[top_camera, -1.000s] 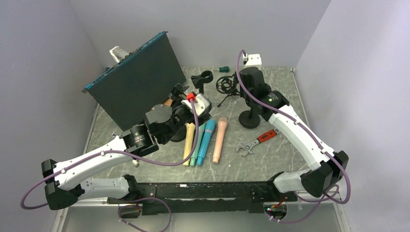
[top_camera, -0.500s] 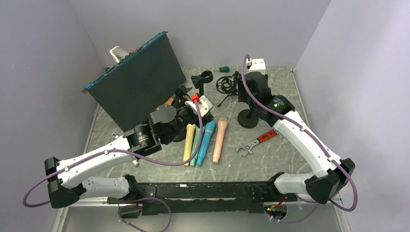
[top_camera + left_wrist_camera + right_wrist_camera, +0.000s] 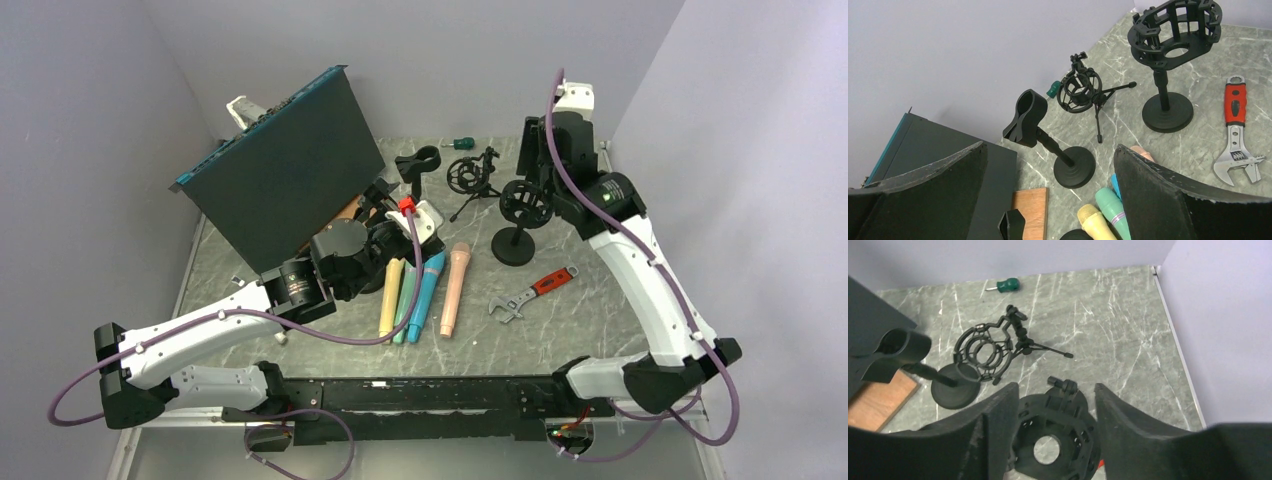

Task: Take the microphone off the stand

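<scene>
Several microphones lie side by side on the table: yellow (image 3: 390,297), green (image 3: 405,300), blue (image 3: 427,293) and peach (image 3: 455,288). The black shock-mount stand (image 3: 521,205) is empty; the table shows through its ring in the right wrist view (image 3: 1055,440). The clip stand (image 3: 420,165) and the small tripod mount (image 3: 466,178) are empty too. My right gripper (image 3: 540,165) is open and empty, high above the shock mount (image 3: 1055,387). My left gripper (image 3: 395,215) is open and empty above the microphone heads (image 3: 1050,147), with the yellow head (image 3: 1088,215) far below it.
A large dark panel (image 3: 285,170) leans at the back left. A wooden board (image 3: 1030,210) and a black clip (image 3: 1008,225) lie beside it. A red-handled wrench (image 3: 535,288) lies at the right. A green screwdriver (image 3: 462,143) is at the back wall.
My right gripper has risen from the shock-mount stand and drawn back and right, empty. My left arm has shifted only slightly. The microphones on the table have not moved.
</scene>
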Controlling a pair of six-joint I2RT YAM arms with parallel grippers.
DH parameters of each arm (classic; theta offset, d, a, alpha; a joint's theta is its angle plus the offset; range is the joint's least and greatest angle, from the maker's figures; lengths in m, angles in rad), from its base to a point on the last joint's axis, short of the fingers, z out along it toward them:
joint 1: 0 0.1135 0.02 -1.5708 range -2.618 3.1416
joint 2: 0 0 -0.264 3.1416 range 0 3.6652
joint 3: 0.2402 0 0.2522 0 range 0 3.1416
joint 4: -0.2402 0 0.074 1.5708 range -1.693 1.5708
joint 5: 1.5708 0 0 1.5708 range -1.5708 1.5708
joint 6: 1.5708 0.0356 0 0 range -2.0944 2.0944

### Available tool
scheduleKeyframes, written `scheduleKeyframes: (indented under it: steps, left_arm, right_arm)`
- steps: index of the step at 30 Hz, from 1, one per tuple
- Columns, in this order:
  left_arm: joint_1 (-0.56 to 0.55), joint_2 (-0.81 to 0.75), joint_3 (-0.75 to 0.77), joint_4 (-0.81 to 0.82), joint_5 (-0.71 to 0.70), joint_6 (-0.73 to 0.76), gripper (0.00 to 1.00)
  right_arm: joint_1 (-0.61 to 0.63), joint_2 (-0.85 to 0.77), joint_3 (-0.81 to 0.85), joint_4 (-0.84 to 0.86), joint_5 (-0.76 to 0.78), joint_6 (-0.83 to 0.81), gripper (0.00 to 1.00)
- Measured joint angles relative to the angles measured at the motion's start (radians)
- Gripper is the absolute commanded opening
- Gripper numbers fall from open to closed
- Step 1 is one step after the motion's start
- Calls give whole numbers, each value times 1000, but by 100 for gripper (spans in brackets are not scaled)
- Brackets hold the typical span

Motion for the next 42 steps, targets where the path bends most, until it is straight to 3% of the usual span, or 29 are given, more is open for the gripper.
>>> scheduleKeyframes:
  steps: [9, 21, 42]
  left_arm:
    - [-4, 0, 0, 7, -6, 0, 99]
    - [-9, 0, 0, 8, -7, 4, 99]
    - [-15, 0, 0, 8, -7, 18, 99]
  right_arm:
    - [-235, 78, 23, -87, -232, 59, 41]
    - [-315, 103, 23, -126, -447, 72, 34]
    - [-357, 163, 31, -197, -560, 22, 32]
